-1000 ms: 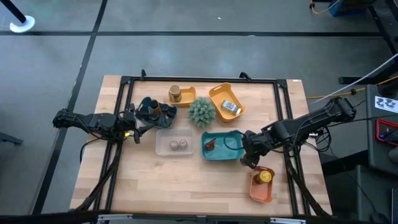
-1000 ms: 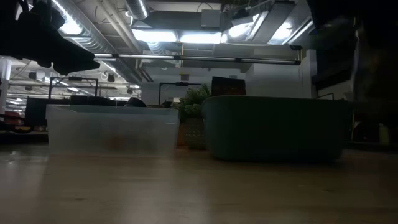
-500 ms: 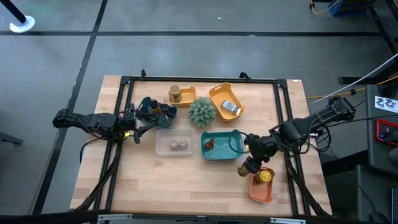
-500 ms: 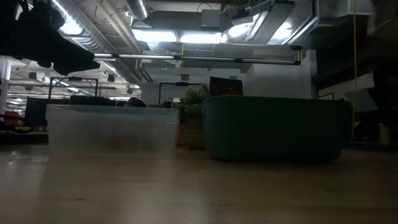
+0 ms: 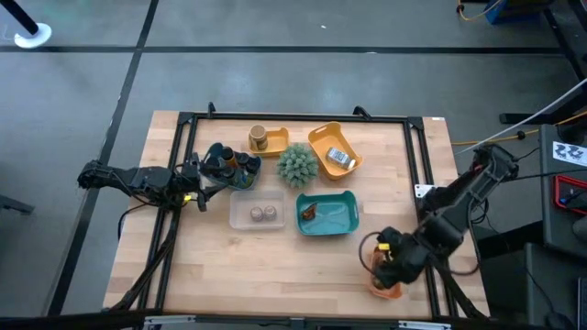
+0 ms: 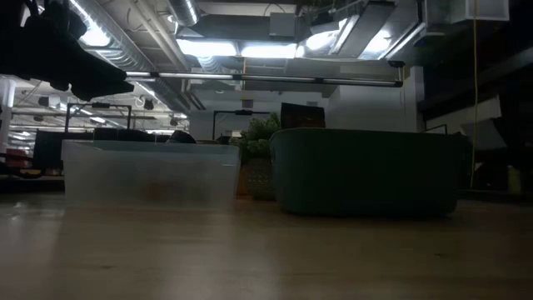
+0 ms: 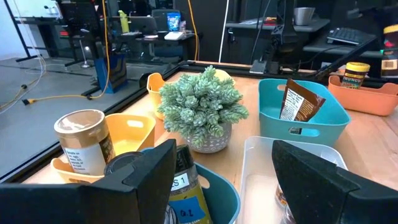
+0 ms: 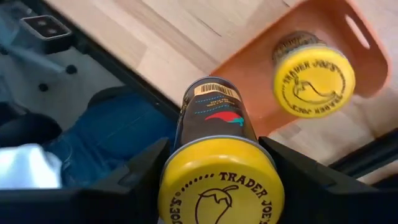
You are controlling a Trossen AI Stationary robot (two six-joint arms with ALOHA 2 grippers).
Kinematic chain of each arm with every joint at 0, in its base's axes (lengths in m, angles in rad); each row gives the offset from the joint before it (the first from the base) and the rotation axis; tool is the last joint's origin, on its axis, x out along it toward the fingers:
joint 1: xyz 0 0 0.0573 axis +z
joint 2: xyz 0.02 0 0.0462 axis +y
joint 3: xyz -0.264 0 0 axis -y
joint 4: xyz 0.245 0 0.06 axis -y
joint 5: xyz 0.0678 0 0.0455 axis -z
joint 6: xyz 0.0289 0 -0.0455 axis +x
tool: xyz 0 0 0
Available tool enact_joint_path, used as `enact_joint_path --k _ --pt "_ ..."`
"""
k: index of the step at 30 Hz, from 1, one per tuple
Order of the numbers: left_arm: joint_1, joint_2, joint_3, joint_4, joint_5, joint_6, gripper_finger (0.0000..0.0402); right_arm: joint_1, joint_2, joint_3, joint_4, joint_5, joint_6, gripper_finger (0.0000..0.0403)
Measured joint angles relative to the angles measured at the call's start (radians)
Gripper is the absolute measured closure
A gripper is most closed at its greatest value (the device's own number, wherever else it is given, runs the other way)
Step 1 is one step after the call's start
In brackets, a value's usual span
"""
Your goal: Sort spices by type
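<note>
We saw the right gripper [image 8: 221, 186] clenched on a dark cylindrical jar with a round yellow lid [image 8: 221, 168]; its two dark fingers [image 8: 134, 171] pressed the jar from both sides, parted only as wide as the jar. The lid was smooth plastic with a printed chili drawing, and the body carried a glossy dark label. In the high view this gripper [image 5: 383, 259] was over the orange plastic tray with rounded corners [image 5: 389, 291], at the table's near right edge. A second yellow-lidded jar [image 8: 313, 78] stood upright inside that orange tray [image 8: 261, 81], apart from the held one.

The left gripper [image 5: 204, 179] waited just beside the round teal tub [image 5: 248, 168], on the side away from the green spiky ball plant [image 5: 296, 164]. Its fingers [image 7: 143, 180] stood apart and grasped nothing. Dark-capped jars [image 5: 223, 160] stood in that tub.

Taking the plant as landmark: a tan cardboard-like jar [image 5: 258, 137] stood in a yellow tray [image 5: 275, 142] just beside it, a white-blue sachet [image 5: 339, 159] lay in another yellow tray [image 5: 321, 142] on its other side, two grey round tins [image 5: 263, 214] lay in a clear plastic box [image 5: 237, 218] near it, and an amber packet [image 5: 309, 212] leaned in the rectangular teal tray [image 5: 344, 220]. The wooden table [image 5: 275, 266] had a pale planked surface.
</note>
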Motion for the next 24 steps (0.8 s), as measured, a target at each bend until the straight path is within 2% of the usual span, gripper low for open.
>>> enact_joint_path --k 8,24 --pt "0.0 0.0 0.0 0.0 0.0 0.0 0.015 0.079 0.08 0.0 -0.016 0.013 0.112 0.0172" --pt "0.0 0.0 0.0 0.0 0.0 0.0 0.015 0.076 0.215 0.0 -0.061 -0.001 0.11 0.0171"
